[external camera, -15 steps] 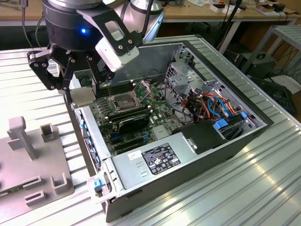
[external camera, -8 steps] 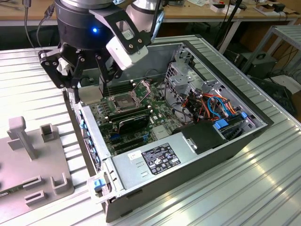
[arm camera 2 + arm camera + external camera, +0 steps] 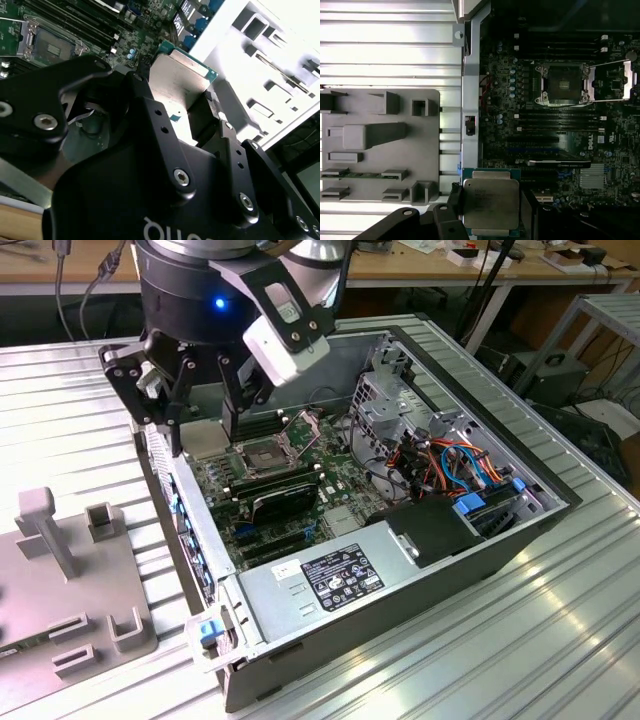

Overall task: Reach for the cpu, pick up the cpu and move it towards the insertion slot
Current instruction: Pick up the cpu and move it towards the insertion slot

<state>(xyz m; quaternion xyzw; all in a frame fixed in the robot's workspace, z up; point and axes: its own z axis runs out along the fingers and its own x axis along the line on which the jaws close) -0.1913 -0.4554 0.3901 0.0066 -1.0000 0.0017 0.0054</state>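
gripper: your gripper point(image 3: 492, 220) is closed on the cpu, one black finger point(image 3: 150, 100) against each of two opposite edges; in the exterior view the gripper point(image 3: 195, 410) hangs over the edge of the open computer case point(image 3: 560, 505) on that view's left side.
cpu: you see the cpu point(image 3: 491, 202) held clear of the board in both wrist views, its pale silvery face point(image 3: 175, 95) turned towards the cameras, with a thin green border showing around the metal lid.
cpu position: in the first wrist view it sits over the rim of the case where the motherboard meets the case wall, well apart from the socket.
insertion slot: the insertion slot point(image 3: 563, 85) lies on the green motherboard point(image 3: 330, 495), with a silver frame, a dark centre, and its hinged bracket point(image 3: 615, 82) swung open to one side; you can also find it in the exterior view point(image 3: 260, 458) and in the second wrist view point(image 3: 50, 47).
socket surroundings: long dark memory slots point(image 3: 555, 120) run on both sides of the socket, and a black card point(image 3: 285, 502) lies just beside them in the exterior view.
fixture plate: a grey fixture plate point(image 3: 380, 145) with raised holders rests on the ribbed metal table point(image 3: 560, 640) outside the case, near the gripper; in the exterior view it sits on that view's left point(image 3: 70, 580).
case interior: orange and blue cables point(image 3: 455, 465) and a labelled silver power supply point(image 3: 320, 585) fill the side of the case towards the exterior view's right and front.
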